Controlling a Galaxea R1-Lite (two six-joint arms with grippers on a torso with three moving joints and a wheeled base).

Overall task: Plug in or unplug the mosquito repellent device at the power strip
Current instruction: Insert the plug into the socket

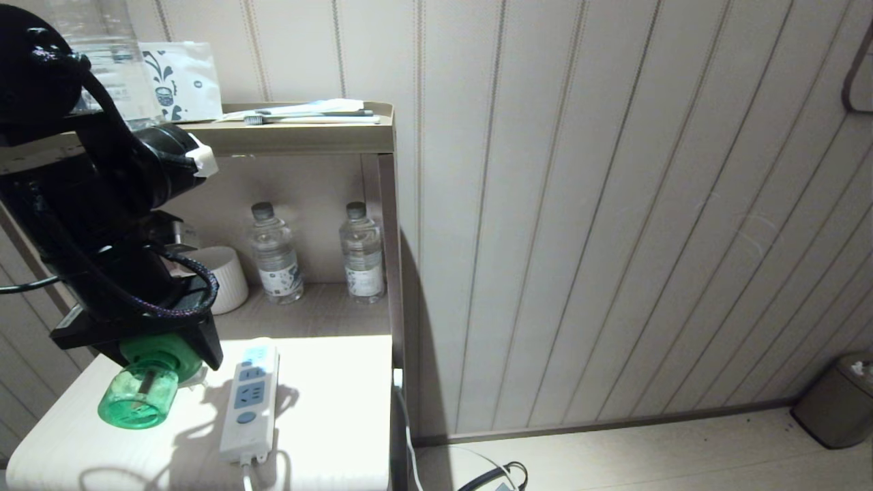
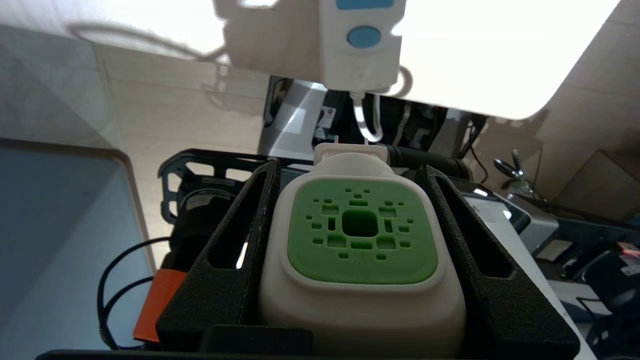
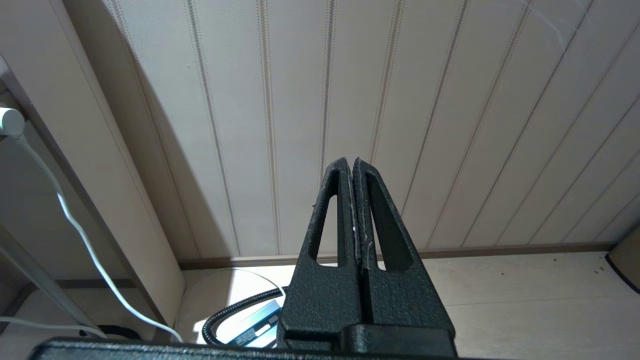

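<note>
Head view: I see the left gripper (image 1: 160,354) low over the near left part of the white table (image 1: 327,409), with the black arm rising to the upper left.
Left gripper state: clamped on the mosquito repellent device (image 1: 143,390); in the left wrist view both black fingers (image 2: 230,260) press the white body from either side.
Mosquito repellent device: held off the table, tilted, green bottle end pointing down toward the near left. In the left wrist view its white top with the green vented centre (image 2: 361,231) faces the camera, and two metal prongs stick out of the far end, bare.
Power strip: lies flat on the table (image 1: 250,402), just to the right of the held device, long axis running away from me, white cable leaving the near end. Not touching the device. I count pale blue socket faces and a round blue button near the cable end.
Power strip, wrist view: its button end (image 2: 361,45) sits beyond the prongs, apart from them.
Right gripper: parked, out of the head view; in the right wrist view its fingers (image 3: 353,235) are pressed together with nothing between, pointing at the panelled wall.
Shelf behind table: two clear water bottles (image 1: 275,254) standing upright, a white mug (image 1: 222,278) to their left.
Floor, far right: small bin (image 1: 835,402).
</note>
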